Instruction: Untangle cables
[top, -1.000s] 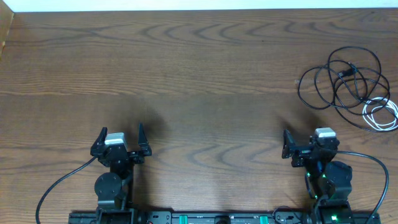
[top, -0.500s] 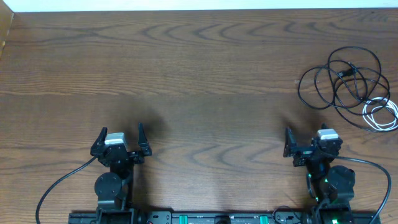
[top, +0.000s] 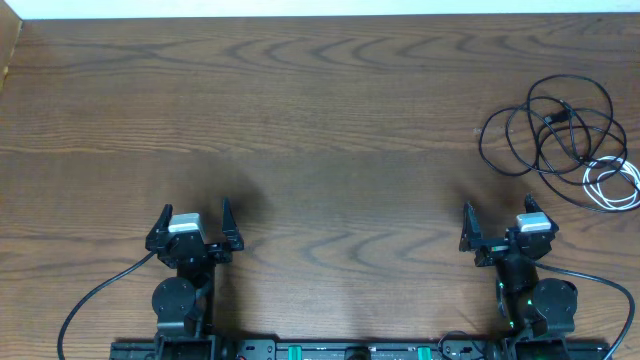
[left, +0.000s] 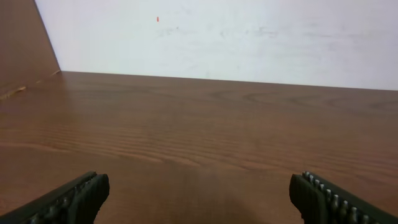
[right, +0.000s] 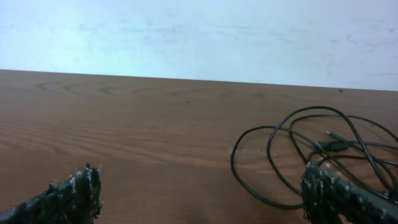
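Observation:
The black cable lies in several overlapping loops at the table's far right, a small plug inside the loops. The shorter white cable is coiled at the tangle's lower right edge and crosses the black loops. My right gripper is open and empty, below and to the left of the tangle. In the right wrist view the black cable lies ahead to the right, beyond the open right gripper. My left gripper is open over bare wood at the near left; the left gripper holds nothing.
The wooden table stretches wide between the arms and its far edge. A white wall stands behind it. Thick black wires run from both grippers' wrists out and down to the near edge.
The right arm has risen a little and turned slightly, jaws still wide. The left arm and the cables have not moved.

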